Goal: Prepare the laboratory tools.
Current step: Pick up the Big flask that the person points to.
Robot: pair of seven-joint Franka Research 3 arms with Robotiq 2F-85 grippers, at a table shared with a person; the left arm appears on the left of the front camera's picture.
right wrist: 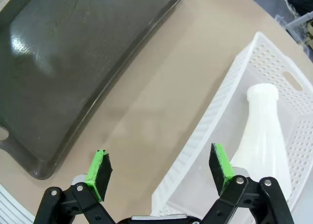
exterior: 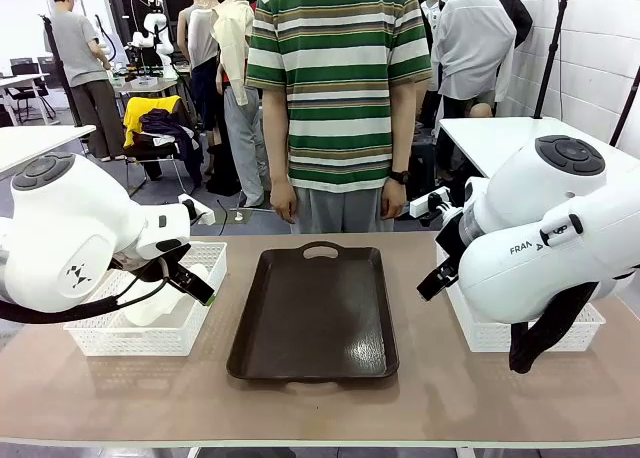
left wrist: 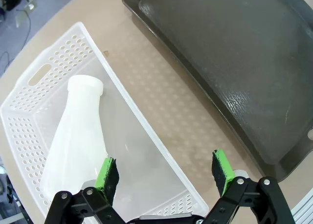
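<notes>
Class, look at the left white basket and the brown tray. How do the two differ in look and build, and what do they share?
The left basket is white; the tray is dark brown. The basket's walls are pierced with holes and stand tall; the tray is solid with a low rim. The basket holds a flask lying on its side; the tray holds none. Both are rectangular, with cut-out handles, resting on the table.

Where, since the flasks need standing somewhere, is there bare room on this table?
The brown tray is wholly bare; bare table strips flank it. Crowded: left basket with left flask lying inside, left gripper open above; right basket, right flask, right gripper likewise.
</notes>
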